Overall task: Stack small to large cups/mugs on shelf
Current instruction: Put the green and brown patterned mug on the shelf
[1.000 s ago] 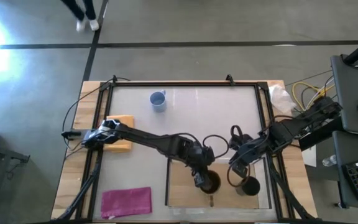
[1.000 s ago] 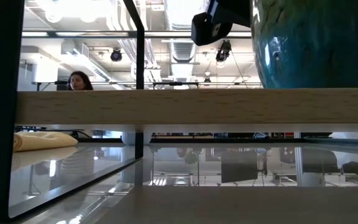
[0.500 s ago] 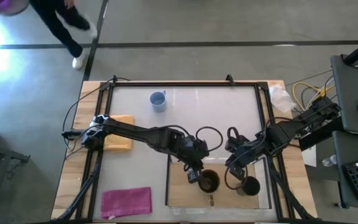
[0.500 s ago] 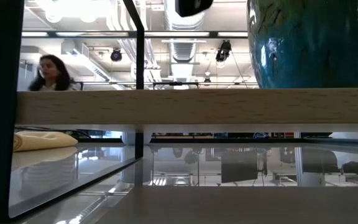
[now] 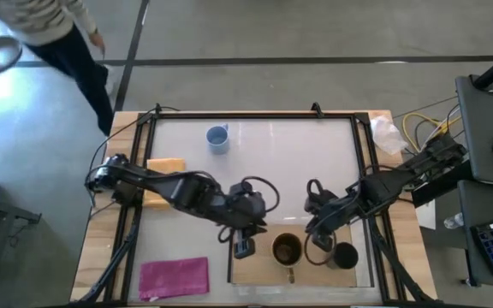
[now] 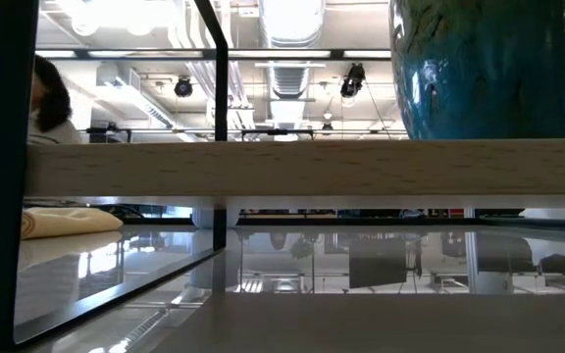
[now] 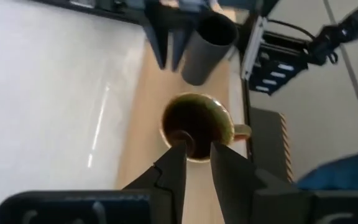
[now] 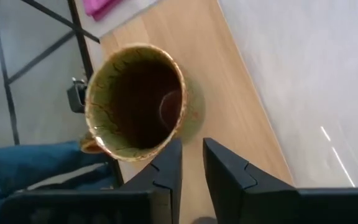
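Note:
The brown mug (image 5: 287, 250) with a yellowish handle stands upright on the light wooden shelf board (image 5: 255, 265), and the black cup (image 5: 345, 255) stands on the board to its right. The light blue mug (image 5: 218, 137) stands on the far part of the table. My left gripper (image 5: 245, 248) hovers just left of the brown mug (image 7: 197, 124), slightly open and empty. My right gripper (image 5: 315, 233) hangs between the brown mug (image 8: 135, 102) and the black cup, its fingers (image 8: 166, 162) a narrow gap apart, holding nothing. In the low view a glazed mug wall (image 6: 488, 69) rests on the board (image 6: 312, 169).
A yellow cloth (image 5: 165, 182) lies at the table's left and a pink cloth (image 5: 174, 278) at the near left. Thin dark frame bars (image 5: 255, 115) ring the table. A person (image 5: 50, 26) walks past the far left corner. Cables (image 5: 418, 128) lie at the right.
My left gripper has moved away from the brown mug's rim and drawn back toward the table's left, leaving the mug upright on the board. It has risen out of the low view. My right gripper has edged a little to the left. A person has walked closer at the far left.

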Robot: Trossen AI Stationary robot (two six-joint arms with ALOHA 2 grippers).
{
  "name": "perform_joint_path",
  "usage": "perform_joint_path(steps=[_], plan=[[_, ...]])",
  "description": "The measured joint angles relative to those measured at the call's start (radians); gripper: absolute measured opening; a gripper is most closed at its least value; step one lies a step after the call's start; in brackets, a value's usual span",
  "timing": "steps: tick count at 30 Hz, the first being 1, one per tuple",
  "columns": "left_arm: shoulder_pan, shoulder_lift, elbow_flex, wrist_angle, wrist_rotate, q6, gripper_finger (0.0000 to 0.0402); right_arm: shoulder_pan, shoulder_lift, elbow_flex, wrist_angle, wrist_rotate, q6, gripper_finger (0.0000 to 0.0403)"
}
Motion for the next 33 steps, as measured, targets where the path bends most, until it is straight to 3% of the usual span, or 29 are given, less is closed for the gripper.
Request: perform_joint_path(steps=[7,13,18,23,33], plan=[[-0.021,-0.099,-0.152,0.037,-0.076,-0.095,0.0059,-0.004,0.081,0.017,0.001,-0.003,0.004,0.0141],[-0.034,-0.184,-0.374,0.244,-0.084,-0.166,0.0059,-0.005,0.135,0.032,-0.002,-0.003,-0.003,0.0174],[-0.039,-0.259,-0.542,0.438,-0.102,-0.208,0.0059,-0.006,0.178,0.045,0.001,-0.003,-0.007,0.0172],[-0.039,-0.314,-0.644,0.525,-0.111,-0.234,0.0059,-0.006,0.217,0.075,-0.001,0.006,-0.043,0.0165],[-0.039,-0.329,-0.674,0.546,-0.125,-0.233,0.0059,-0.006,0.313,0.133,-0.012,0.004,-0.096,0.0116]])
